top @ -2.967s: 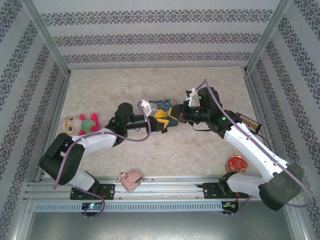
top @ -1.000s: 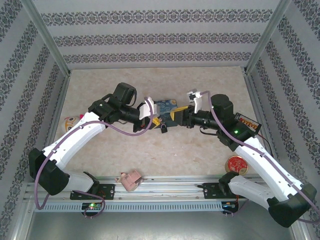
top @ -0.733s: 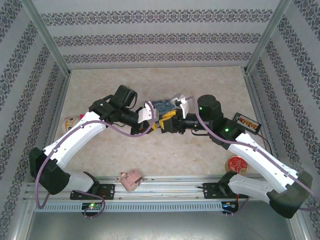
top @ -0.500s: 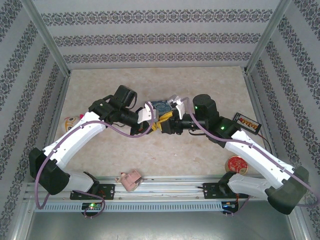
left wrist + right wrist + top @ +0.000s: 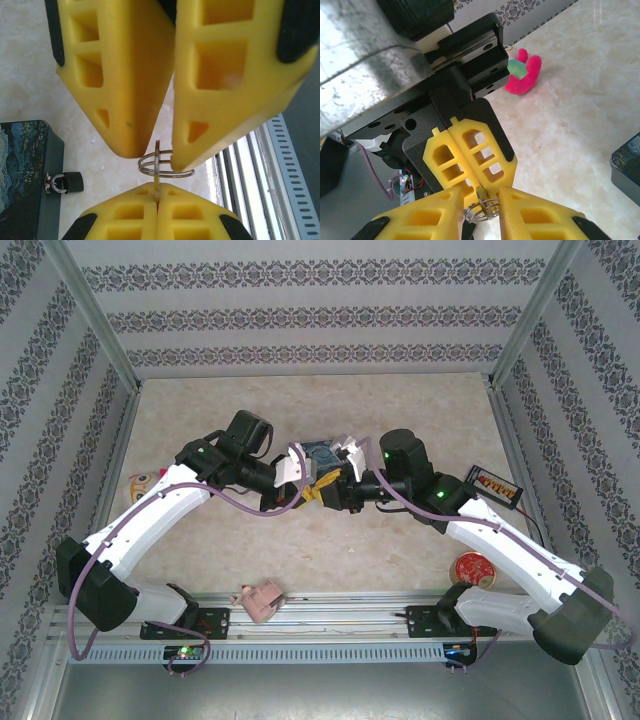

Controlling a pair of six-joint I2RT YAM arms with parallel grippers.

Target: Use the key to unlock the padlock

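Observation:
My left gripper (image 5: 308,498) is shut on a small silvery key (image 5: 157,172), pinching its blade between yellow fingers (image 5: 125,215). It hangs above the table in front of the blue painted tin (image 5: 322,452). My right gripper (image 5: 346,490) meets it tip to tip. Its fingers (image 5: 420,220) stand a little apart, either side of the key ring (image 5: 482,210). The tiny dark padlock (image 5: 66,182) hangs by its silvery shackle on the tin's front (image 5: 20,170), below and left of the key. The grippers hide the padlock from above.
A plush toy (image 5: 142,483) lies at the left wall, its pink part (image 5: 522,75) behind the left arm. A pink object (image 5: 260,600) sits by the front rail. A red round tin (image 5: 472,567) and a black-and-orange item (image 5: 497,487) lie on the right.
The right arm has swung left, away from the tin's right end, and brought its fingers up to the left gripper's tips. The left gripper has barely moved in the last second.

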